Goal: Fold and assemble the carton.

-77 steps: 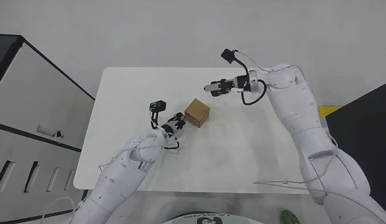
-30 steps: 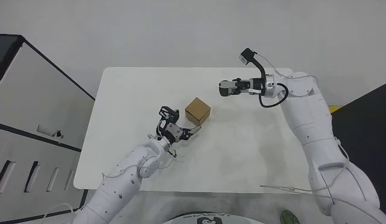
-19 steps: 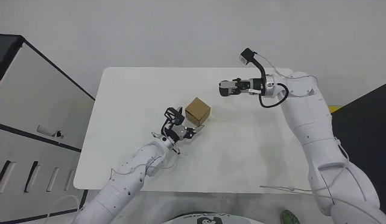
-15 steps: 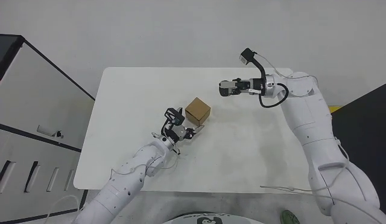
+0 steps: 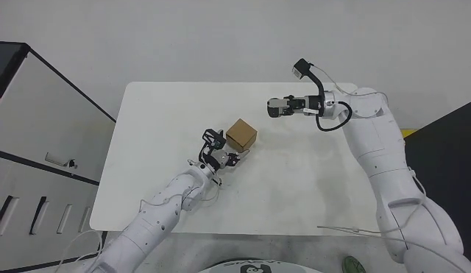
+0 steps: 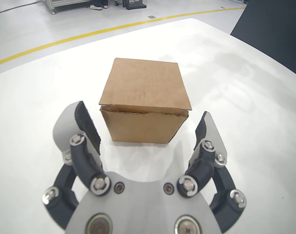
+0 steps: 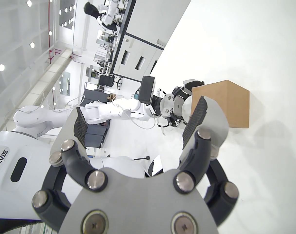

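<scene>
Left tool (image 6: pixel 143 111) before upright cubic carton (image 6: pixel 144 91)

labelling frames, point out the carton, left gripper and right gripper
carton (image 6: pixel 144 81), left wrist view, top face
left gripper (image 6: pixel 143 113), left wrist view, midway between its fingertips
right gripper (image 7: pixel 139 103), right wrist view, midway between its fingertips

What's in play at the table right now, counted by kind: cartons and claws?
Carton: 1, brown, standing on the table
Claws: 2, the left claw and the right claw, both open and empty
Total: 3
</scene>
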Robot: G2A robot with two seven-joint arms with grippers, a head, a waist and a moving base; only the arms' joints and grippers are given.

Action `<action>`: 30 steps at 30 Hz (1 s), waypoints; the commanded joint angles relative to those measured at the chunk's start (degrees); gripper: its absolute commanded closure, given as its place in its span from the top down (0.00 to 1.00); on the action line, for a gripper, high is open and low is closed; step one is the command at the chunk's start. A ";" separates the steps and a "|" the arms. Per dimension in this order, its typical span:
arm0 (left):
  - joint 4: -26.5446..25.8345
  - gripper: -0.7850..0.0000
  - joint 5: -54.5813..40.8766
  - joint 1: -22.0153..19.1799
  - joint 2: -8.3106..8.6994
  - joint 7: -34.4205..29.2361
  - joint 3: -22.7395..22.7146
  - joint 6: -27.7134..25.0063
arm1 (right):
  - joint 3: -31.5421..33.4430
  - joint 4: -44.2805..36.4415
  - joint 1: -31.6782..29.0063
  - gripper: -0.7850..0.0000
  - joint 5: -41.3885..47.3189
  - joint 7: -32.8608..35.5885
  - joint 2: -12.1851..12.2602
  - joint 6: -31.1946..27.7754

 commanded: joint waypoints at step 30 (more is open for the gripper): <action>-22.50 0.00 5.17 13.36 6.47 -5.37 -19.35 -25.77 | 0.00 0.00 0.00 1.00 0.00 0.00 0.00 0.00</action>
